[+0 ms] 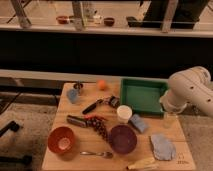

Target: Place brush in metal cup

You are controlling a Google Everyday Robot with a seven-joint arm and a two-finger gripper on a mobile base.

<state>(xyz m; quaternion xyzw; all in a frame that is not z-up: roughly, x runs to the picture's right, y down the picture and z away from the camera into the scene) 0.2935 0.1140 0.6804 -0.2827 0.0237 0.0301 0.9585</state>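
We sit well apart from the brush [93, 106].
Our gripper [170, 119] hangs wide and empty; reaching across, we may knock the white cup [124, 113].

The gripper [170, 120], jaws apart, hangs at the table's [60, 112] right edge. The green tray [142, 102] and white cup [124, 113] stand between it and the metal cup [78, 88], with the blue cup [73, 96] crowding just beside.
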